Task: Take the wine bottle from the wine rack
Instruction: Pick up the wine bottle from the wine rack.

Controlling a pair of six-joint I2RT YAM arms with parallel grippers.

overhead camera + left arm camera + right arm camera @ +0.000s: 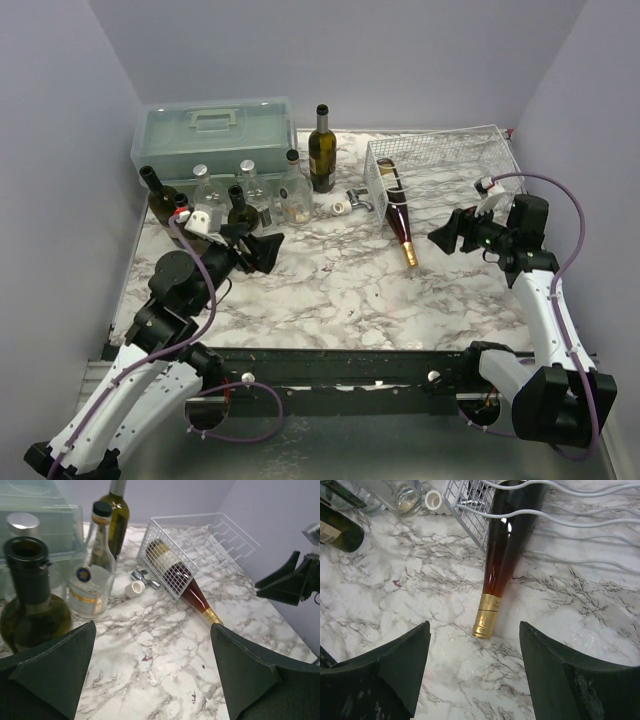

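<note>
The white wire wine rack [470, 160] [200, 535] [470, 510] lies on the marble table at the back right. A dark red wine bottle [398, 215] [192, 592] [507, 545] with a gold-capped neck lies in its left cradle, its neck sticking out of the rack onto the table. My right gripper [452, 233] [475, 630] hovers open just in front of the gold cap, with nothing between its fingers. My left gripper [262, 248] [152, 630] stands wide open over bare marble at the left, apart from the bottle.
A pale green toolbox [215, 135] stands at the back left. Several upright bottles cluster in front of it, among them a dark green one [321, 150] and a clear one [294, 190]. A small white cap [338, 207] and a metal piece [358, 199] lie by the rack.
</note>
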